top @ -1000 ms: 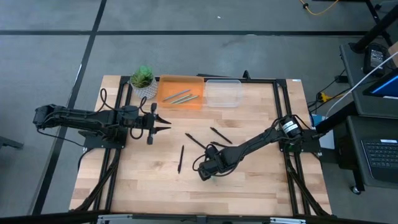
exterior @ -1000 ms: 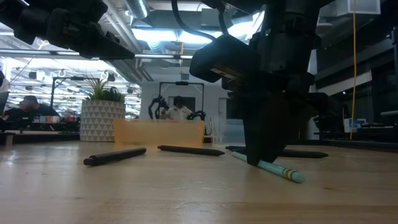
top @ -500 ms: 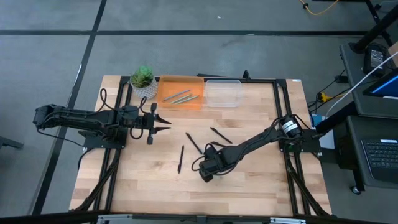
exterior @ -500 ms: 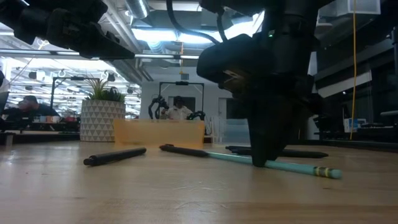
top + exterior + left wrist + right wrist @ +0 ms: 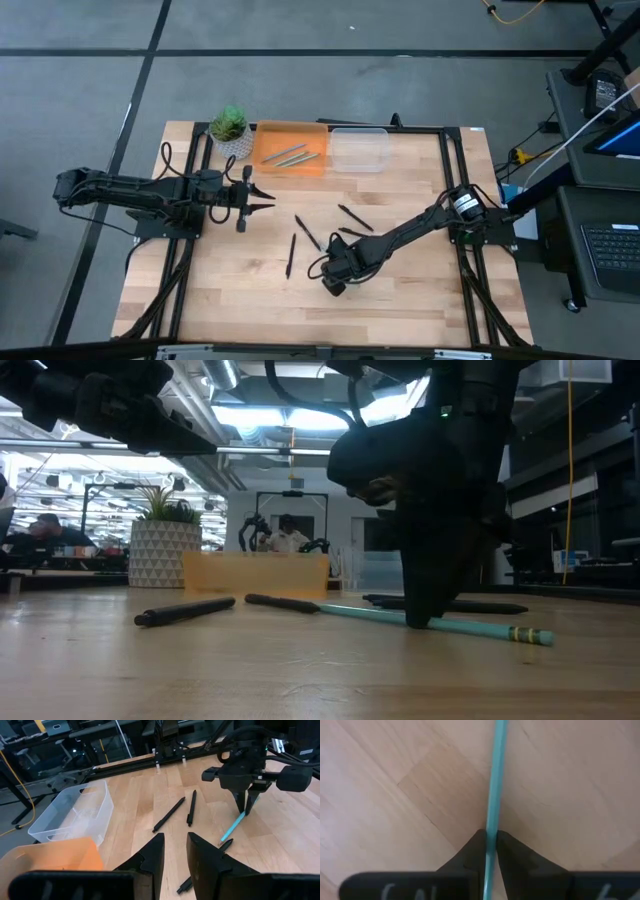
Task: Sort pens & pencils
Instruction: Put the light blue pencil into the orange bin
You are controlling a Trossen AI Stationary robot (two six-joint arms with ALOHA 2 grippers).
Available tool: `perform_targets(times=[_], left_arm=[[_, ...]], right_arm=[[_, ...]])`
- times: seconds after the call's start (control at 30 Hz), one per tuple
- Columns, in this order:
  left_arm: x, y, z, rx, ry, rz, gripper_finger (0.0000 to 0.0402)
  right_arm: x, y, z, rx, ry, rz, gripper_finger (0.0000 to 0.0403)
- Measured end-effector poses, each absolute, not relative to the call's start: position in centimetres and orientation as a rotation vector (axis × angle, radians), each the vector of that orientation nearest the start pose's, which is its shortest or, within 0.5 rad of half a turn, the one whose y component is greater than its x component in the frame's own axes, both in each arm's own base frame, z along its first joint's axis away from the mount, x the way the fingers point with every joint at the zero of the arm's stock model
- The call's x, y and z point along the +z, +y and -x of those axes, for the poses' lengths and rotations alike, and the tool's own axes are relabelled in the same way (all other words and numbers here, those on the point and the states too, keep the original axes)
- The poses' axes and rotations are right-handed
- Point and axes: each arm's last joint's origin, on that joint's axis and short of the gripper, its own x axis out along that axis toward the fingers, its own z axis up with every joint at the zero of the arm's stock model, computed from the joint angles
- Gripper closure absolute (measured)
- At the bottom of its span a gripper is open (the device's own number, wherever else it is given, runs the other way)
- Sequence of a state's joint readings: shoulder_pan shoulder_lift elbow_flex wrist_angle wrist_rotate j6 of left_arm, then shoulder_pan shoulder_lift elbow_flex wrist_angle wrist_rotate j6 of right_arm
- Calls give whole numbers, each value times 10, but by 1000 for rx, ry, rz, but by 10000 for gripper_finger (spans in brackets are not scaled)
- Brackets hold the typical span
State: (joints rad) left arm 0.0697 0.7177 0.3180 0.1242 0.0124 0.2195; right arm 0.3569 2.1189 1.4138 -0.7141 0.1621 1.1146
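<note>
A teal pencil (image 5: 470, 628) with a metal band near its end lies on the wooden table. My right gripper (image 5: 420, 622) stands over it, pointing down, shut on it; it also shows in the high view (image 5: 335, 272). Four black pens (image 5: 291, 256) (image 5: 307, 232) (image 5: 355, 217) lie flat on the wood around it. At the table's left, my left gripper (image 5: 175, 855) hovers open and holds nothing, well away from the pens. My right gripper pinches the teal pencil's shaft (image 5: 493, 822), about midway along it, between its two fingers (image 5: 512, 854). The fingers come from above, pointing down, one on each side of the shaft. The pencil lies about level, low on the table.
An orange tray (image 5: 291, 135) holding a few blue-grey sticks and an empty clear bin (image 5: 358, 150) stand at the far edge. A potted plant (image 5: 230, 130) stands to the tray's left. Bare wood lies toward the near edge.
My right gripper has rolled about its own downward axis without shifting place. The teal pencil between its fingers has swung round on the table and now lies crosswise in the low view. The black pen by its far tip has shifted a little.
</note>
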Motion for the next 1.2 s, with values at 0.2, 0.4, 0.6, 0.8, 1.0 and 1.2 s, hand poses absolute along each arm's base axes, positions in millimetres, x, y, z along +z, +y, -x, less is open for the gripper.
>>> perform_targets(times=[0.2,0.4,0.6,0.8,1.0,1.2], left_arm=[[211,11,-163,27,280,-202,326],[211,11,-163,27,280,-200,326],[211,11,-163,27,280,-200,326],[211,11,-163,27,282,-200,326],[210,11,-163,27,287,-200,326],[210,11,-162,26,292,-199,326]], right_arm=[[125,135,-379,-577,1234,-508,353],[133,135,-386,-562,1197,-448,353],[142,130,-394,-611,1119,-372,353],[154,125,-401,-575,1134,-357,353],[164,123,-406,-543,1129,-330,353],[162,113,-405,-570,1161,-309,351]])
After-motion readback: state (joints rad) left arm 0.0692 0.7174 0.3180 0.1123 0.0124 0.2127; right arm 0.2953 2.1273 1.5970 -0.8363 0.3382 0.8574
